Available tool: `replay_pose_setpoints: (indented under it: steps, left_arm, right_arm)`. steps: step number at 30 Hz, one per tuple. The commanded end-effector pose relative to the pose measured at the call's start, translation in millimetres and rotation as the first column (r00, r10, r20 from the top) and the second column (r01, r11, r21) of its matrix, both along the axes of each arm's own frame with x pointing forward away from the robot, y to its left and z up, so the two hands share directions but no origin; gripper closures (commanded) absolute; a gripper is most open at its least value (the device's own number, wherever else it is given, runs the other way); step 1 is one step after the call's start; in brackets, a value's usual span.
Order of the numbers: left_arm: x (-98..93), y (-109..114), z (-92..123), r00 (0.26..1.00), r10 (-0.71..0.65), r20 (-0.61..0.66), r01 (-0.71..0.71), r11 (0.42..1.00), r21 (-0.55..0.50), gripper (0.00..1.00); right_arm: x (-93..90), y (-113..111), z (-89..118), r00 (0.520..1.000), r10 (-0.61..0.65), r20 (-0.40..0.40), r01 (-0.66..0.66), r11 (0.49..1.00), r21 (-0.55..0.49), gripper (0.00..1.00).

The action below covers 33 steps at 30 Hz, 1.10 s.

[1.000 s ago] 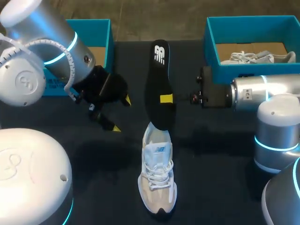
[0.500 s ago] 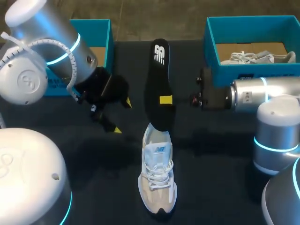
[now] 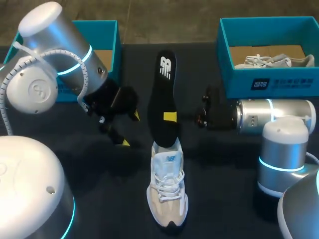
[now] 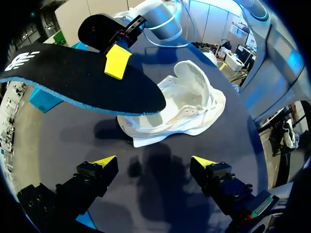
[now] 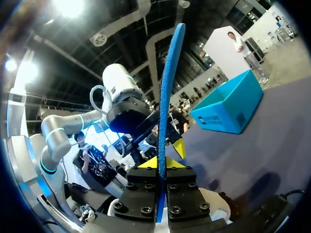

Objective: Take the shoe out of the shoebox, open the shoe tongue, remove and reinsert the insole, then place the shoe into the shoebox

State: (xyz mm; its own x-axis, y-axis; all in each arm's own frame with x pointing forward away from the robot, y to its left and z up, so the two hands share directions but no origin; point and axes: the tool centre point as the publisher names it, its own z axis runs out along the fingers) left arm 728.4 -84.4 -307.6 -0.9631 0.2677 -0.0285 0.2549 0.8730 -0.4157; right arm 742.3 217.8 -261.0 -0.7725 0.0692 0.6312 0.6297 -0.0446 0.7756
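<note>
Since the earlier frame the right arm (image 3: 269, 117) has drawn in toward the middle and lowered the insole (image 3: 164, 94), whose near end now sits at the mouth of the shoe (image 3: 168, 191). The left arm (image 3: 65, 45) has edged inward too.

On the counter (image 3: 224, 164), the left shoebox (image 3: 107, 32) and the right shoebox (image 3: 269, 82), which holds a second shoe (image 3: 271, 60), stand at the far corners, well apart from the work and unlikely to interfere.

The shoe lies loose on the counter, toe toward the near edge, with nothing bracing it. The main risk, I judge, is that pressing the insole in shoves or tips it.

The long insole is pinched at one edge only. The right gripper (image 3: 170, 117) has its fingers closed on it, so it may pivot, bend, or snag on the collar or tongue.

The left gripper (image 3: 129, 129) hangs just beside the insole, fingers spread wide and empty. A careless move could knock the insole askew.
</note>
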Motion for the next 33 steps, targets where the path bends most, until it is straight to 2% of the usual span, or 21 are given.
replay_pose_setpoints:
  steps: [1,9,16,27,33]
  left_arm:
    - [0.6,-1.8,-0.9,1.0,0.001,0.0,-0.001,1.0,0.004,0.0]
    - [0.6,-1.8,-0.9,1.0,0.001,0.0,-0.001,1.0,0.004,0.0]
    - [-2.7,-3.7,-2.7,1.0,-0.004,-0.001,0.004,1.0,0.002,0.0]
    - [-10.7,-7.1,-9.1,1.0,-0.024,0.001,0.024,1.0,0.01,0.0]
    - [-11.4,-6.6,-16.1,1.0,-0.025,-0.003,0.025,0.999,0.024,0.0]
  right_arm:
    - [-1.4,2.7,0.1,1.0,-0.006,0.0,0.006,1.0,-0.001,1.0]
    - [-1.4,2.7,0.1,1.0,-0.006,0.0,0.006,1.0,-0.001,1.0]
    - [-5.1,3.0,-16.8,0.996,-0.068,0.051,0.066,0.997,0.044,1.0]
    - [-10.1,0.5,-17.6,0.993,-0.093,0.069,0.09,0.995,0.047,1.0]
    - [-12.0,7.4,-18.9,0.994,-0.082,0.072,0.079,0.996,0.048,1.0]
